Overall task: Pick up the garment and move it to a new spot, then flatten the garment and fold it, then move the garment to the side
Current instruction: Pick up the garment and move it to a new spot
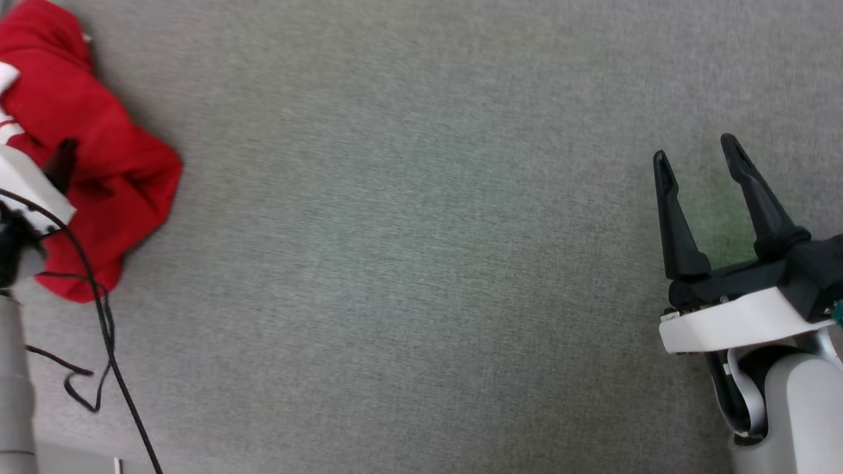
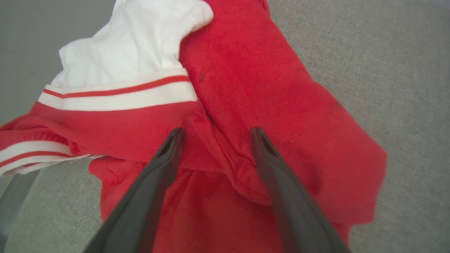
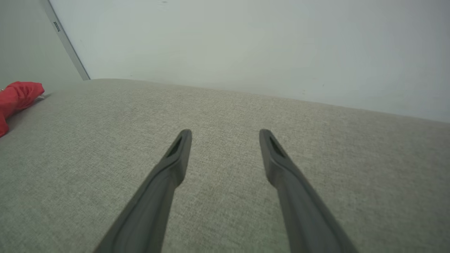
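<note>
At the far left corner of the worktop [image 1: 408, 263], the garment [image 1: 99, 164] lies crumpled in a loose heap on the grey woven covering. The fabric is bright red. A white sleeve panel [image 2: 133, 45] with red-and-white striped trim [image 2: 119, 93] lies on the side nearest the worktop's left edge, and a second striped cuff [image 2: 31, 156] reaches that edge.

The left gripper [image 2: 215, 135] is positioned directly over the red body of the garment. Its two dark fingers are spread wide apart, with a raised fold of fabric lying between them. No fabric is clamped. Whether the fingertips touch the cloth cannot be determined.

The right gripper [image 1: 695, 150] is positioned over bare covering near the worktop's right edge, well apart from the garment. Its fingers are likewise spread wide and hold nothing. In the right wrist view, the fingertips point toward the far edge of the worktop, beyond which stands a pale wall [image 3: 246, 45].

A black cable [image 1: 105, 342] hangs from the left arm, over the near left part of the worktop.
</note>
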Available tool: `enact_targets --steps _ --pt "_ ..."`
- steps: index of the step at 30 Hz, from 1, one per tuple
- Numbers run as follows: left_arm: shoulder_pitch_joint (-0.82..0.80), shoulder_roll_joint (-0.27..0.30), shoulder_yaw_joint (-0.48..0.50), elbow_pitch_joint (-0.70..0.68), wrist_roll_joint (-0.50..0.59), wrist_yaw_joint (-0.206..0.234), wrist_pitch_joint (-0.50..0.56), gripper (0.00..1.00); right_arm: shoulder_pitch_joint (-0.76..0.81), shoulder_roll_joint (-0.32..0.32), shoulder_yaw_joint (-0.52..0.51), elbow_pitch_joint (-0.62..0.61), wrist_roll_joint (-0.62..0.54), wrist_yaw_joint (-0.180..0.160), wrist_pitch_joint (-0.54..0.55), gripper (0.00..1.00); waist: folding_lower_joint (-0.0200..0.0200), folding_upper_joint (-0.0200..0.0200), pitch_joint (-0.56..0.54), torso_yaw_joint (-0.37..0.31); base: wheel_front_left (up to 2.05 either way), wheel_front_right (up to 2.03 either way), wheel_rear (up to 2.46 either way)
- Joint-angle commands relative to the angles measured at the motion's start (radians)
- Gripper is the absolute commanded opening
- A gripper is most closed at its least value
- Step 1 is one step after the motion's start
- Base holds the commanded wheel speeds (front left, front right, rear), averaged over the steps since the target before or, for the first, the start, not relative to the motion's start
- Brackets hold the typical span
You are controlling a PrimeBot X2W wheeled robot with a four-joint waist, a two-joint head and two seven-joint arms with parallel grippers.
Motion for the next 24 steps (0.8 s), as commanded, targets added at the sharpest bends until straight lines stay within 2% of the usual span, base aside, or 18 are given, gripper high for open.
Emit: enact_targets --steps 1,9,10,12,19,24 --pt "-0.014 0.015 0.007 0.013 0.0 0.005 0.021 1.0 -0.022 -0.004 0.003 -0.002 0.01 -0.001 -0.001 1.0 -0.0002 0.0 0.037 -0.022 0.0 0.0 0.0" --pt "0.008 0.009 0.025 0.142 -0.07 0.04 0.239 1.0 -0.054 -0.015 0.009 -0.005 0.02 -0.001 -0.002 1.0 -0.0002 0.0 0.091 -0.045 0.0 0.0 0.0" --pt "0.008 0.006 0.026 0.14 -0.072 0.044 0.241 0.76 -0.057 -0.016 0.007 -0.006 0.021 -0.001 -0.003 1.0 -0.0002 0.0 0.093 -0.046 0.0 0.0 0.0" --pt "0.012 -0.005 0.022 0.128 -0.078 0.048 0.258 0.0 -0.057 -0.016 0.003 -0.007 0.022 -0.001 -0.002 1.0 -0.0002 0.0 0.097 -0.047 0.0 0.0 0.0" --pt "0.007 0.0 0.024 0.077 -0.07 0.054 0.182 0.0 -0.048 -0.015 -0.004 0.007 0.023 -0.001 -0.003 1.0 -0.0002 0.0 0.071 -0.041 0.0 0.0 0.0" --pt "0.01 0.016 0.036 0.02 -0.027 0.08 0.006 0.0 -0.028 -0.001 -0.003 0.034 0.035 -0.001 -0.021 1.0 -0.0002 0.0 -0.008 -0.039 0.0 0.0 0.0"
